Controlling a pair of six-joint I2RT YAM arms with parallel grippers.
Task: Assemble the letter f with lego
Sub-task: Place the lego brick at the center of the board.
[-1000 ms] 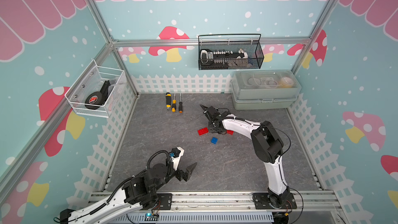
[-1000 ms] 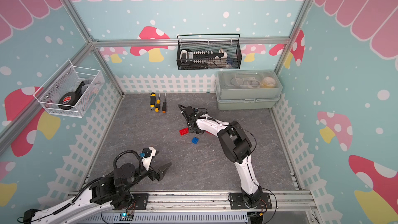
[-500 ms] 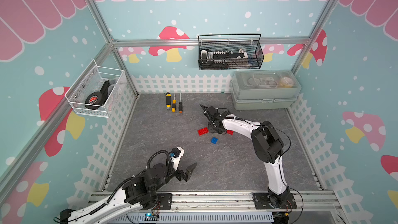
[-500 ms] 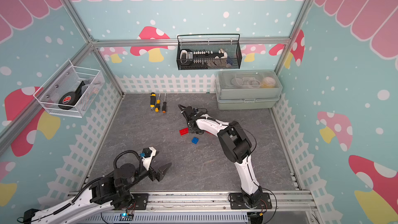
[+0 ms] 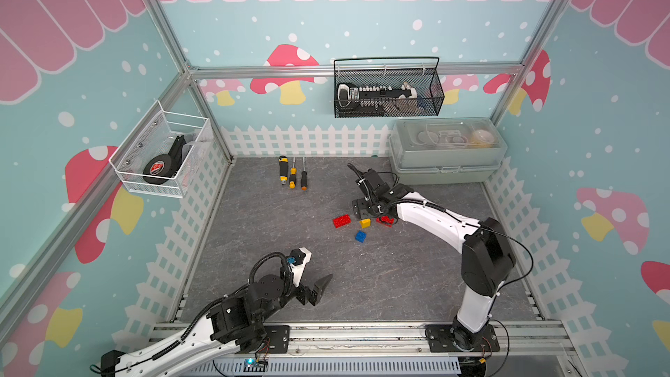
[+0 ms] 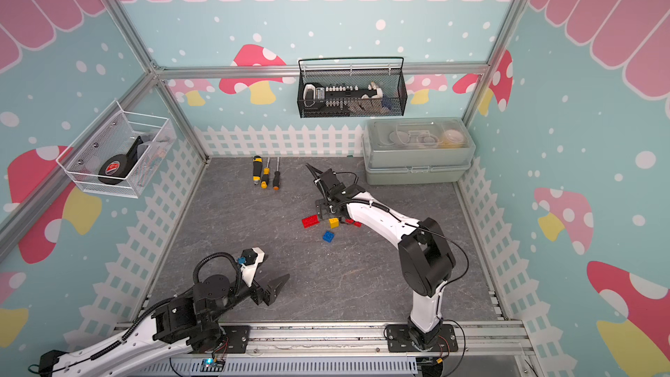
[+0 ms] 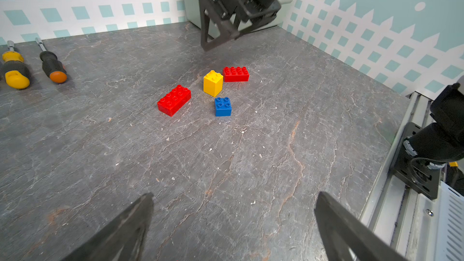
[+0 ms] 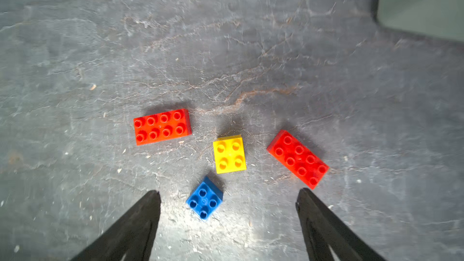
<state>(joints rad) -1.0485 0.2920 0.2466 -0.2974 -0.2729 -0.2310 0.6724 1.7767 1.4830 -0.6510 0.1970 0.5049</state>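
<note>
— How is your right arm (image 5: pixel 431 217) set?
— It reaches from the front rail (image 5: pixel 362 335) to mid-floor with the wrist bent down, and my right gripper (image 8: pixel 229 192) hangs above the bricks.
— And its fingers (image 8: pixel 140 222)?
— Wide apart, gripping and touching nothing.
— Where are the bricks?
— All four lie loose on the floor (image 5: pixel 253 248), none joined. In a top view, yellow (image 5: pixel 365 223) lies just at 6 o'clock of my fingers. One red (image 5: pixel 341 220) is at yellow's 9, the other red (image 5: pixel 386 221) is at its 3, half under my wrist, and blue (image 5: pixel 360 236) is at its 6.
— Your left?
— My left gripper (image 7: pixel 236 194) sits low by the rail, fingers apart, empty.
</note>
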